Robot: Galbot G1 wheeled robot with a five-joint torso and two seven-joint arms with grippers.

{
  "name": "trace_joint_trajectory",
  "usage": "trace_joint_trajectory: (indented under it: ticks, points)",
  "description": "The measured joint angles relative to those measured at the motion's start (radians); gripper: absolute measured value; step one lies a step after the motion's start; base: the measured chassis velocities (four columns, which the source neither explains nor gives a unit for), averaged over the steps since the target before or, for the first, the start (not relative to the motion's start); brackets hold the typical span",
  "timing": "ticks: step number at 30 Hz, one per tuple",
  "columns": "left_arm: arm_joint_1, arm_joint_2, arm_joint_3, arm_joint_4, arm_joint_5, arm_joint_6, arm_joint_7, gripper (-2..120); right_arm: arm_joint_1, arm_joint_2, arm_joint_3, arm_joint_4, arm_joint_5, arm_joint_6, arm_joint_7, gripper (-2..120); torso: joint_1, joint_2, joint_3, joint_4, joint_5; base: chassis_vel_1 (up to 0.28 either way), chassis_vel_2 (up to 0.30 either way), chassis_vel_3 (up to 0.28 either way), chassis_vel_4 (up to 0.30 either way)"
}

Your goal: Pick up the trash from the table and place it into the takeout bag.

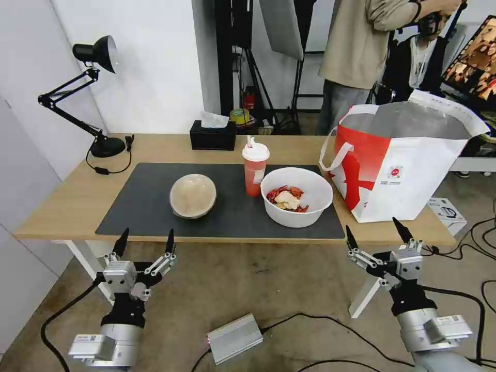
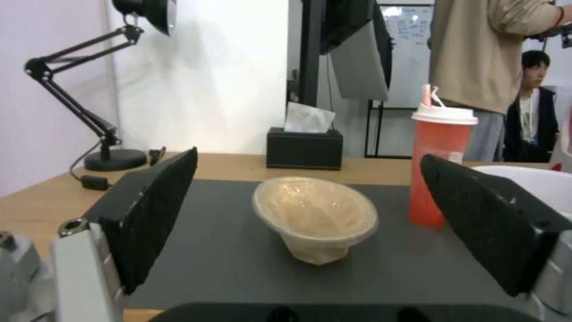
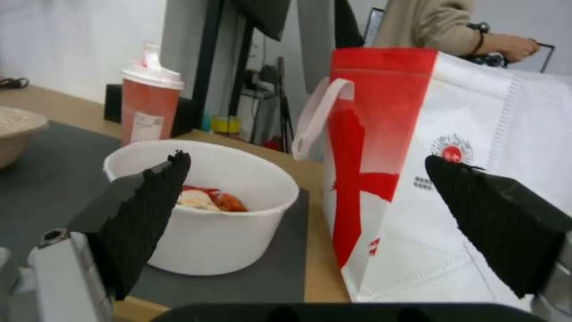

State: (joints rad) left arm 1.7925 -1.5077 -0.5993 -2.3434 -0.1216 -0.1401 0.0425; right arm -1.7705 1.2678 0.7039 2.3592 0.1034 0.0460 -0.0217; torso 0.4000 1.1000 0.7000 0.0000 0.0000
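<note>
On the dark grey mat [image 1: 155, 206], three bits of trash waited beside the takeout bag [image 1: 403, 170].

The beige bowl [image 1: 192, 195] lay tipped at the far side from the bag, the red cup [image 1: 254, 168] stood in the middle, and the white bowl of food scraps [image 1: 296, 196] sat nearest it. Both the left gripper [image 1: 144, 244] and the right gripper [image 1: 376, 233] hung wide open off the table's [image 1: 67, 201] near edge. The bowls looked light and thin; the rim seemed best to pinch. The tall cup could tip or squash.
</note>
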Motion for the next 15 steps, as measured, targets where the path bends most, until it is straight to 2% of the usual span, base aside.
trace_joint_trajectory:
  ticks: [5, 15]
  points:
    - [-0.012, 0.000, 0.012, 0.010, 0.000, -0.003, 0.012, 100, 0.004, -0.049, -0.012, 0.017, 0.007, -0.024, 0.023, 100, 0.000, 0.000, 0.000, 0.0000, 0.0000, 0.000, 0.000, 0.000, 0.000]
    - [-0.020, -0.006, 0.030, 0.024, 0.000, -0.006, 0.026, 100, 0.050, -0.187, -0.010, -0.058, 0.148, 0.143, 0.019, 100, 0.000, 0.000, 0.000, 0.0001, 0.0003, 0.000, 0.000, 0.000, 0.000]
